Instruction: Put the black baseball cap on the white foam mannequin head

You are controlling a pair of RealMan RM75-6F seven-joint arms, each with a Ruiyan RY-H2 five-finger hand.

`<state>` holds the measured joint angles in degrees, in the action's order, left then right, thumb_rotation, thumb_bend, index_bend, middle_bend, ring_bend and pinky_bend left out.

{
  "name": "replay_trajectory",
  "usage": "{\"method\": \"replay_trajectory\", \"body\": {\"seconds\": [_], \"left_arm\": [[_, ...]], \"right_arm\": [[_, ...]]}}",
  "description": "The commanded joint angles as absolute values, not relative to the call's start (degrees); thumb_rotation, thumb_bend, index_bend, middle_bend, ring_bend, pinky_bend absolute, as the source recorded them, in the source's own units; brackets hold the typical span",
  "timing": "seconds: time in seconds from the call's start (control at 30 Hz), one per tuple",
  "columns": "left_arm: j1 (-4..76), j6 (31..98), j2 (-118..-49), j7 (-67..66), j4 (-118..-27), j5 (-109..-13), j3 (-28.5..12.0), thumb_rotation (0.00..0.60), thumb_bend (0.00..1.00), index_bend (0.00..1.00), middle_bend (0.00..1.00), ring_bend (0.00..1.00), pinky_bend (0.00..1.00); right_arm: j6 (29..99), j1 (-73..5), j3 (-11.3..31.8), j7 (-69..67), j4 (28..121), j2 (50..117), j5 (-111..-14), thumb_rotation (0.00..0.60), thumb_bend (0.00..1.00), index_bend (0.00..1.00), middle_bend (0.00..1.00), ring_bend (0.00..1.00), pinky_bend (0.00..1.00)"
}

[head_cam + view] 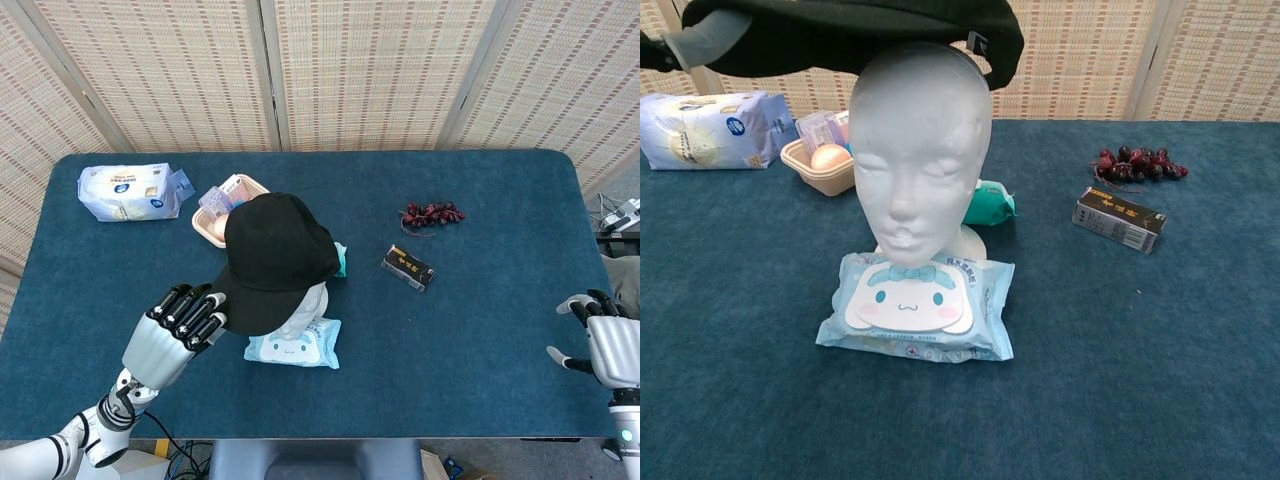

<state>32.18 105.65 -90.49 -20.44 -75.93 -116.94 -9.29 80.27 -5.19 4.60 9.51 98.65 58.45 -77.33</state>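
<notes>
- Black baseball cap (278, 258) held just above white foam mannequin head (919, 140), brim off to robot's left, w/ left hand (178, 328) gripping brim edge.
- Right hand (608, 343) idle at bench (500, 300) edge, fingers spread, nothing held.
- Cap prob. soft crown, stiffer brim: brim looks best hold.
- Foam head prob. light, tippy; press gently.
- Hidden: cap top cut off in chest view; rear fit can't tell.

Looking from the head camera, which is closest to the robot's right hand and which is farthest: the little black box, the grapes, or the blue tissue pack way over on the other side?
From the right hand:
1. Black box, mid-table, nearest.
2. Dark grapes, behind the box, toward the screen.
3. Blue tissue pack, far left corner, farthest.
</notes>
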Motion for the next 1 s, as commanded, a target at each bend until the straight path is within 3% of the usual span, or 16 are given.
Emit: {"method": "replay_trajectory", "body": {"seconds": [0.03,1.0], "left_arm": [[32.13,105.26,-90.77,-20.82,-76.00,-117.31,-8.96,0.600,0.60,0.66,0.51,0.39,0.48],[30.73,102.04,-92.93,-20.73,-72.47,-118.13,-5.30,0.600,0.60,0.65,0.51,0.39,0.48]], "right_arm": [[80.34,-5.14,4.68,9.43,98.66,58.40,-77.23,0.600,0.05,0.39,0.32,0.17,0.28],[79.16,-5.62,5.75,9.22,97.82,58.23,-74.48,0.600,0.05,0.39,0.32,0.17,0.28]]}}
